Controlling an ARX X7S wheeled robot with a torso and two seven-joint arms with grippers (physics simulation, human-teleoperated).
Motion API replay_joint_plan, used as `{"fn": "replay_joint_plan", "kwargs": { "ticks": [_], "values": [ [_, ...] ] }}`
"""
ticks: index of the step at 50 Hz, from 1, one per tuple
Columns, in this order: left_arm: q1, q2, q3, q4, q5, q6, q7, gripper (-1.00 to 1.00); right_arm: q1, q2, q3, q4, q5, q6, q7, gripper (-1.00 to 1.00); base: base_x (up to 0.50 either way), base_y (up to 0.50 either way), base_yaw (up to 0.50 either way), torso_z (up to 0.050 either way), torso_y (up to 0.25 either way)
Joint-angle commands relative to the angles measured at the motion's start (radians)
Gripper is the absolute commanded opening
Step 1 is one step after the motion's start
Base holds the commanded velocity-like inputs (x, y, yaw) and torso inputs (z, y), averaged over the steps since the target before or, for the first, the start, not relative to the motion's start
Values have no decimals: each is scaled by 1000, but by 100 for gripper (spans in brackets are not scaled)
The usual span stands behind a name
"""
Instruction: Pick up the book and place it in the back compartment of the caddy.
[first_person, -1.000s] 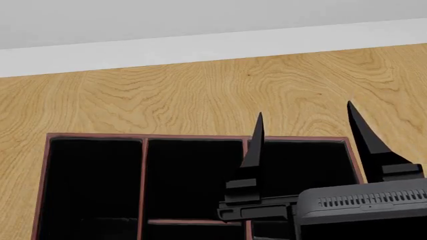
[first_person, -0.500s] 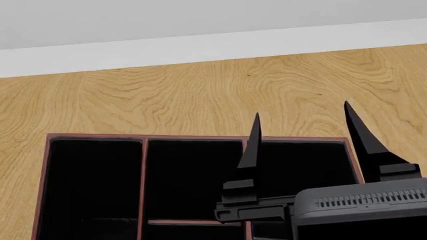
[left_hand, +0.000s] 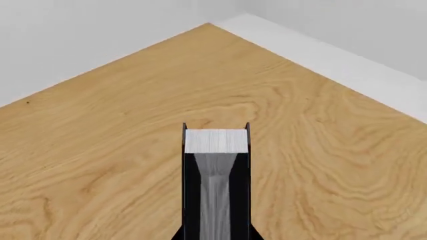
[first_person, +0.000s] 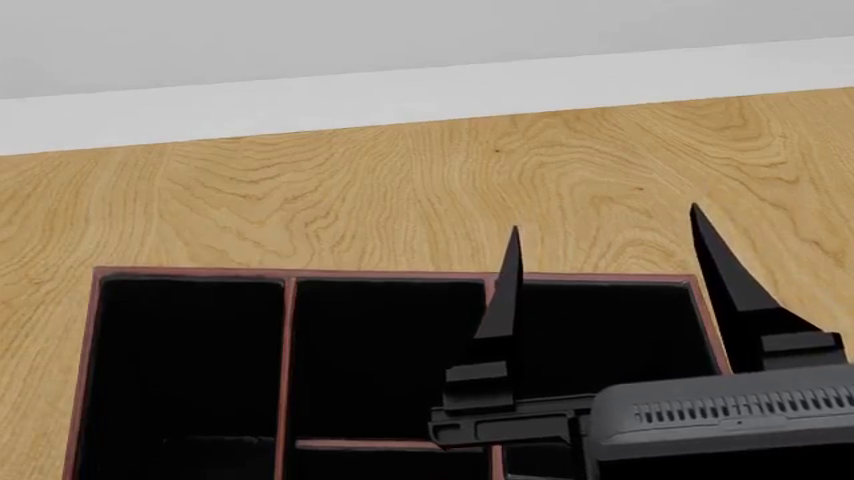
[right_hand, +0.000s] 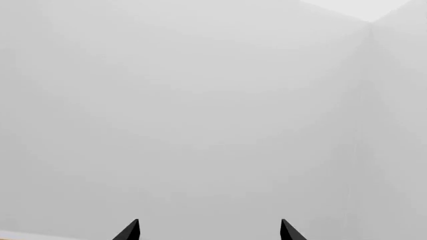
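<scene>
Left pincer (left_hand: 215, 235) grips book (left_hand: 215, 165); right pincer (first_person: 603, 270) open.

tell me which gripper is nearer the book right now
Left. The book sits between the left gripper's fingers, page edges facing out. The right gripper hangs open over the caddy, with no book near it.

Right gripper (first_person: 601, 255) raised at lower right of head view, two black pointed fingers (first_person: 505, 290) spread wide apart, tips up and away, nothing between them; right wrist view shows only the two fingertips (right_hand: 130, 231), apart. Left gripper (left_hand: 215, 131) seen only in left wrist view, thin black fingers clamped on both covers of a book
</scene>
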Motion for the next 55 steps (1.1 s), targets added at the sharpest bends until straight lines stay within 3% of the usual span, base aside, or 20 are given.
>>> {"fn": "replay_joint_plan", "kwargs": {
  "ticks": [1,10,18,24,33,45,49,55],
  "values": [
    [-165,33,120,2,15,21,41,-100,-8,2,2,7,3,-21,3,100,0,0,0,0,0],
    [-225,63,146,37,6,-11,119,-100,-32,10,11,9,3,-54,5,100,0,0,0,0,0],
    [-210,115,172,269,4,-161,191,-100,-10,16,1,-18,6,-16,8,100,0,0,0,0,1],
    [-215,139,190,319,-5,-142,240,-100,-18,22,13,-28,11,-24,9,100,0,0,0,0,2],
    [-209,194,255,524,-27,-285,384,-100,-27,33,24,-25,10,-48,9,100,0,0,0,0,1],
    [-110,221,358,930,-109,-490,612,-100,-28,50,30,-12,9,-69,4,100,0,0,0,0,1],
    [-97,225,381,1012,-161,-526,698,-100,-27,59,40,-13,14,-68,0,100,0,0,0,0,3],
    [-93,244,398,1046,-192,-557,737,-100,-15,62,24,-10,2,-74,2,100,0,0,0,0,0]
  ]
}}
